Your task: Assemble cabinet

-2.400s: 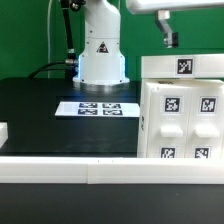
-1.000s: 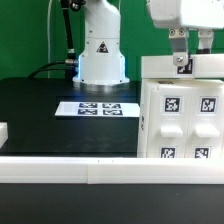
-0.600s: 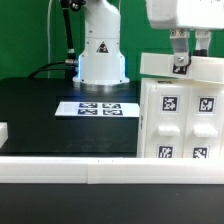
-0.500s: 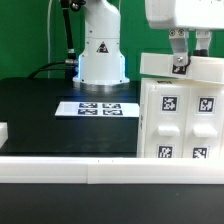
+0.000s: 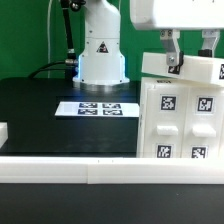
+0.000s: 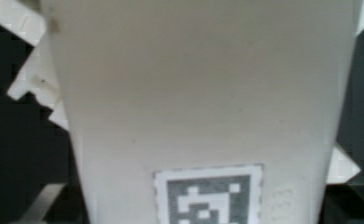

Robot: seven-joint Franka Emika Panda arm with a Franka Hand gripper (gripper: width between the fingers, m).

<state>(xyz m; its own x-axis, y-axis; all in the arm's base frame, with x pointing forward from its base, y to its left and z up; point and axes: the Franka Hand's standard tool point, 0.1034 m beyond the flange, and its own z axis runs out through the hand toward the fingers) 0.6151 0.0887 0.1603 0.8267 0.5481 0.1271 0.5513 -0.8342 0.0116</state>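
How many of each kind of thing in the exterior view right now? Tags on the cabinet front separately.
Cabinet: 1
Thick white block held turned askew on top of it: 1
Tags visible on the cabinet front: 4
Marker board: 1
Long white border rail: 1
Gripper: 1
Robot base: 1
Total: 10

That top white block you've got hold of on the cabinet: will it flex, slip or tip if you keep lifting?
The top block looks like moulded plastic, so probably stiff. Its smooth white surface may slip between the gripper's narrow fingers. It sits level but turned askew on the cabinet, and it may swing or tip when lifted by one spot.
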